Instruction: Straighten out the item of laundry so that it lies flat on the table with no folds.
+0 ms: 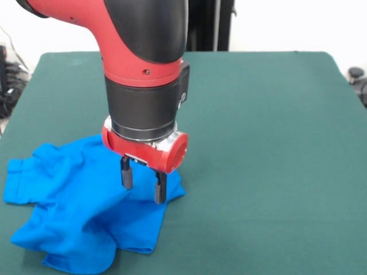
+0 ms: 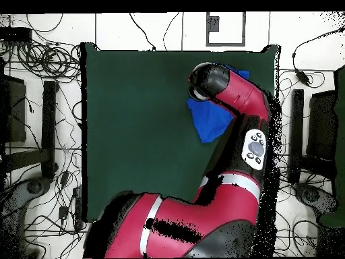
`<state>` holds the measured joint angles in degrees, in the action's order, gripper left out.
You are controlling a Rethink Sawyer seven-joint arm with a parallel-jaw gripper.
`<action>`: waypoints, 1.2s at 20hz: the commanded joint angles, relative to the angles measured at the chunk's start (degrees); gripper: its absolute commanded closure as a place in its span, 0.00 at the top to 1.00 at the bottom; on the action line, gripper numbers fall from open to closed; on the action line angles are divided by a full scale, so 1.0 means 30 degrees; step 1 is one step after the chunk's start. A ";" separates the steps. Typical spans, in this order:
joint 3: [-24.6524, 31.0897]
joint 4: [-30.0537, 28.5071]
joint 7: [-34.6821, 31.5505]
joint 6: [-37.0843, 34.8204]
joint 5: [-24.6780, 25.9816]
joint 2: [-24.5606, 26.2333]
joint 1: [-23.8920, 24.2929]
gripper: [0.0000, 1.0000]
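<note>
1. Over the right edge of the crumpled shirt [image 1: 86,212], as seen from the front: two dark fingers [image 1: 126,173] pointing straight down, set apart with a clear gap between them, nothing held.
2. Midway between the tips, gripper [image 1: 143,186] poised over the cloth; contact hard to judge from the front, and hidden under the arm from overhead.
3. Behind the fingers, red wrist ring, black cuff and thick red-and-black arm [image 1: 143,63] descending from above, covering the shirt's far edge.
4. On the table [image 1: 269,143], dark green top: bright blue shirt bunched at the front-left corner in the front view, one sleeve [image 1: 20,177] reaching left, folds and ridges across the middle, a lower flap doubled over near the front edge.
5. From overhead, only a blue patch [image 2: 210,120] showing beside the arm, near one table edge; wide bare green elsewhere.
6. Judged step: early going, lining up a pinch on the shirt's right-hand edge; cloth far from flat.
7. Next move, by estimate: lower the tips fully onto the fabric, close on a single layer at the edge, then pull toward the bare middle of the table to open the folds without dragging the whole heap.
</note>
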<state>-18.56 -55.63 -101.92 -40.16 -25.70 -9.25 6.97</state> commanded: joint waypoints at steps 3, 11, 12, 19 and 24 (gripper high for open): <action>0.0143 0.1309 -0.7095 -0.2623 -0.0662 0.0772 -0.1077 1.00; 0.0224 0.1584 -0.7625 -0.2846 -0.0388 0.0797 -0.1184 1.00; 0.0278 0.1505 -0.7649 -0.2801 -0.0358 0.0772 -0.1171 1.00; 0.0489 0.1456 -0.7532 -0.2450 -0.0210 0.0844 -0.1016 1.00; 0.0625 0.1417 -0.7391 -0.2210 -0.0222 0.0941 -0.0935 1.00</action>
<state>-19.42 -50.52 -109.59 -42.66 -25.69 -7.57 5.69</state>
